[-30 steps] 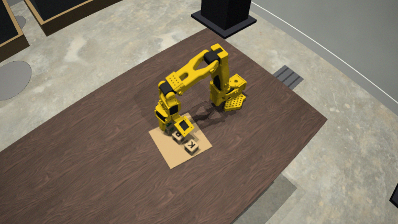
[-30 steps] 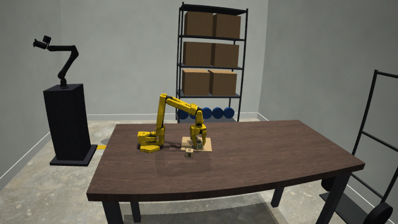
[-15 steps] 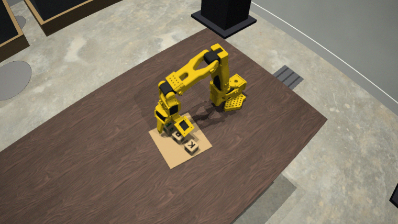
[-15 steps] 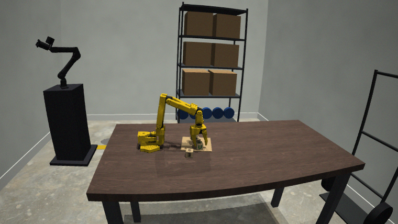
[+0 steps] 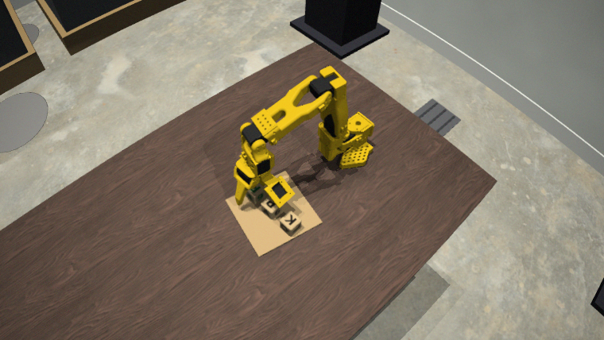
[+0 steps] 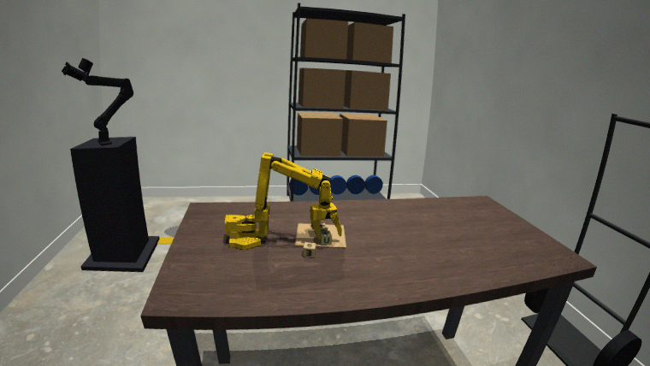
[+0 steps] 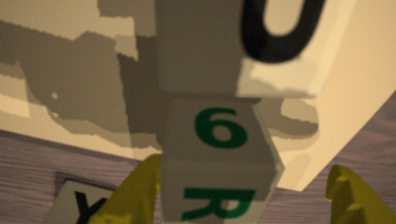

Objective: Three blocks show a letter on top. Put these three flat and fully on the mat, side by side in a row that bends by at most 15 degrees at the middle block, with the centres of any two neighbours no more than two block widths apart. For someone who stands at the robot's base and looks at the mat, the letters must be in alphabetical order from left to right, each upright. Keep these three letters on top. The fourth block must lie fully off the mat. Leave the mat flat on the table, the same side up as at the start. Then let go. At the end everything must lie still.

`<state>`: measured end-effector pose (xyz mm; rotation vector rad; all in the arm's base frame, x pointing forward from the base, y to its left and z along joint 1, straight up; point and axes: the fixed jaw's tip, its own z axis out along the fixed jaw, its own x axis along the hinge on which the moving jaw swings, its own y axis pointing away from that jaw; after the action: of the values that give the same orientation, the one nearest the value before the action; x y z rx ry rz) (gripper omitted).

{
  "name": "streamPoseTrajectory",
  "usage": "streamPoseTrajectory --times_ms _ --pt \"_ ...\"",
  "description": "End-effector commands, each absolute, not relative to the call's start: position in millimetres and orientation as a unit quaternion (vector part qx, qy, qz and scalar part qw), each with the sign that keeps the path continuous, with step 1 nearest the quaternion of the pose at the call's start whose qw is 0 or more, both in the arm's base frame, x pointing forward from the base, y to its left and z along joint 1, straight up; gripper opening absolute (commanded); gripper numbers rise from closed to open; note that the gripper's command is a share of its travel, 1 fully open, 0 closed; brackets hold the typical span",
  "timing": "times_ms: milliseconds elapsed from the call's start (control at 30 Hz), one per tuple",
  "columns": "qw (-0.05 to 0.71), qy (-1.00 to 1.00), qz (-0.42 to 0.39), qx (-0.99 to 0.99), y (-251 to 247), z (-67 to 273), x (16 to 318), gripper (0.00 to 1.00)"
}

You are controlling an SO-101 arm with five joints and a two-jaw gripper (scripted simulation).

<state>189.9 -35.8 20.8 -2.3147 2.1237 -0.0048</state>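
"At the left end of the row, seen from the robot's base, what have we got?"

"The K block [image 5: 290, 222], on the mat [image 5: 261, 242] [image 6: 304, 231] [image 7: 367, 55], well apart from the pincer [image 5: 251, 198] [image 6: 329, 236] [image 7: 245, 165]. K fits there because it comes early in the alphabet."

"And beside it?"

"The middle block [image 5: 270, 206] [image 7: 200, 50], partly hidden from above. I read its letter as a P, which would follow K nicely."

"Next along?"

"The green-lettered block [image 5: 254, 195] [image 6: 325, 239] [image 7: 215, 165], near the middle one. The wrist view shows a 6 and an R on it. I'd guess R is wanted for the right end, but I can't tell for certain which face is up, or whether its whole foot is on the mat."

"Is it gripped?"

"No. The pincer stands part open around it, one finger close against its side, a plain gap at the other. I take that as placing or squaring the block, with just enough opening to let go."

"And furthest right?"

"The spare block [image 6: 309, 249] [image 7: 70, 200], on the bench [image 5: 168, 253] [image 6: 409, 273], just beyond the mat's edge. It belongs off the mat, so leave it."

"Your worry?"

"An uneven retreat: the close finger could drag the end block crooked. Lift straight, then check the letters and the row's bend."

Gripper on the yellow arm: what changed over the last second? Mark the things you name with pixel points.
The gripper [image 5: 252, 201] [image 6: 329, 236] [image 7: 245, 164] spread its moving jaw outward, apparently letting go of the green-lettered block [image 5: 255, 195] [image 6: 325, 239] [image 7: 215, 152]. The background black arm [image 6: 109, 81] shifted slightly rightward in the exterior view. The K block [image 5: 290, 221] and mat [image 5: 260, 241] [image 6: 302, 232] [image 7: 370, 30] look unmoved.
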Motion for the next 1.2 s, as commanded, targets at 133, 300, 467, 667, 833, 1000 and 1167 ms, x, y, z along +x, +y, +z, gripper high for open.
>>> streamPoseTrajectory --times_ms 133,300,467,667,833,1000,1167 --pt "0.031 0.675 -0.049 -0.735 -39.2 42.4 205.2 0.36" --pt "0.031 0.675 -0.049 -0.735 -39.3 56.2 205.5 0.36" --pt "0.031 0.675 -0.049 -0.735 -39.2 67.3 204.7 0.36" --pt "0.031 0.675 -0.049 -0.735 -38.5 87.6 201.2 0.36" --pt "0.031 0.675 -0.049 -0.735 -38.1 96.1 198.8 0.36" --pt "0.031 0.675 -0.049 -0.735 -38.0 97.3 198.4 0.36" --pt "0.031 0.675 -0.049 -0.735 -38.0 97.3 198.4 0.36"
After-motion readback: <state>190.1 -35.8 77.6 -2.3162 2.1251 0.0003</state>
